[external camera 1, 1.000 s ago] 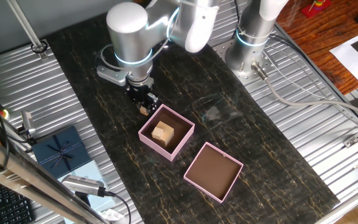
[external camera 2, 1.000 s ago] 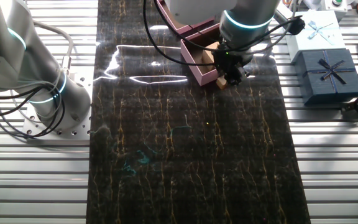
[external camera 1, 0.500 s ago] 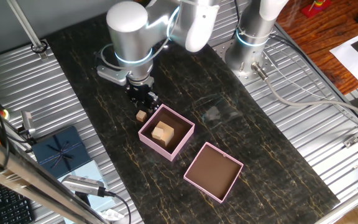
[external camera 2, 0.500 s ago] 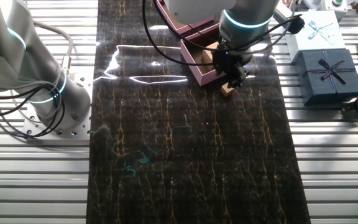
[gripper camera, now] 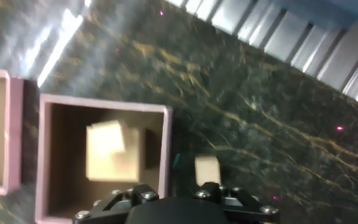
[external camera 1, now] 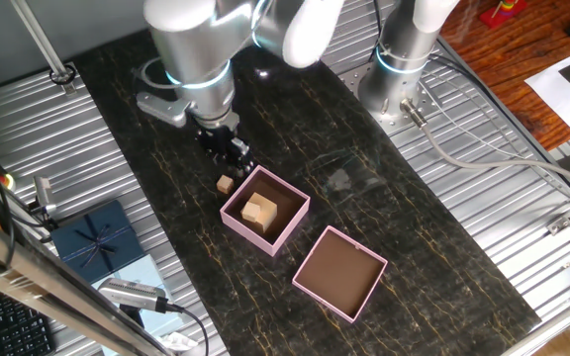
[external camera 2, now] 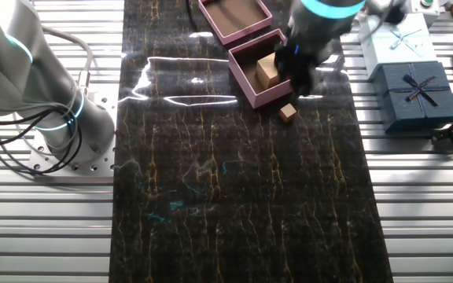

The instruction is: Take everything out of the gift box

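Note:
The pink gift box [external camera 1: 246, 235] stands mid-table with tan wooden blocks [external camera 1: 258, 210] inside. One small tan block [external camera 1: 225, 183] lies on the dark table just outside the box's far-left wall. My gripper [external camera 1: 228, 150] hangs above that block, open and empty, clear of it. In the other fixed view the gripper [external camera 2: 300, 75] is over the box's [external camera 2: 242, 81] right edge, blocks [external camera 2: 267, 71] inside, and the loose block [external camera 2: 289, 112] in front. The hand view shows the box [gripper camera: 165, 143], its blocks [gripper camera: 107, 152] and the loose block [gripper camera: 207, 168]; my fingertips are at the bottom of the frame.
The shallow pink lid tray [external camera 1: 339, 273] lies next to the box, nearer the front right. A dark blue ribboned box [external camera 1: 95, 237] sits on the metal slats at the left. A second arm's base [external camera 1: 399, 69] stands at the back.
The small block has left my jaws and now lies on the table beside the box. My gripper has risen and moved away from it.

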Controlling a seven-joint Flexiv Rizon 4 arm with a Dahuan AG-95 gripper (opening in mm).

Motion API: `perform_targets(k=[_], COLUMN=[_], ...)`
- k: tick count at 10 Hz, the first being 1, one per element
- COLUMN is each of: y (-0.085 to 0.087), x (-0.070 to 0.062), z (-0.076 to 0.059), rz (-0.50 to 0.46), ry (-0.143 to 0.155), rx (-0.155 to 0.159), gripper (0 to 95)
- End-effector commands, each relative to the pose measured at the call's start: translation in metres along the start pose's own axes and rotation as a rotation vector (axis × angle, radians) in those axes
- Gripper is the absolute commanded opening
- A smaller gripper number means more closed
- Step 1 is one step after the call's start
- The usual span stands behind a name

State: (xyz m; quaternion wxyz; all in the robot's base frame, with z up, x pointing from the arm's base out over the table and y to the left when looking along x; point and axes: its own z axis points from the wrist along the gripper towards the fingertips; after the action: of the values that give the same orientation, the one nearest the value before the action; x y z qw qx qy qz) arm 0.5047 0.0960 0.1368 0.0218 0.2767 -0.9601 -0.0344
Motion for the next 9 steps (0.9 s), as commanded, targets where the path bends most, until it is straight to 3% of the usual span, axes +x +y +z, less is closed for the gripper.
perform_targets(k=[1,3,5,9], y=[0.014,0.029,0.037,0.051], x=[-0.018,-0.034,-0.042,-0.042], z=[0.003,0.013,0.019,0.035], rz=[0.012,0.037,0.043,0.055], ry=[-0.005,-0.016,-0.019,-0.021], rx=[0.003,0.004,0.005,0.01], gripper=[57.0,57.0,57.0,57.0])
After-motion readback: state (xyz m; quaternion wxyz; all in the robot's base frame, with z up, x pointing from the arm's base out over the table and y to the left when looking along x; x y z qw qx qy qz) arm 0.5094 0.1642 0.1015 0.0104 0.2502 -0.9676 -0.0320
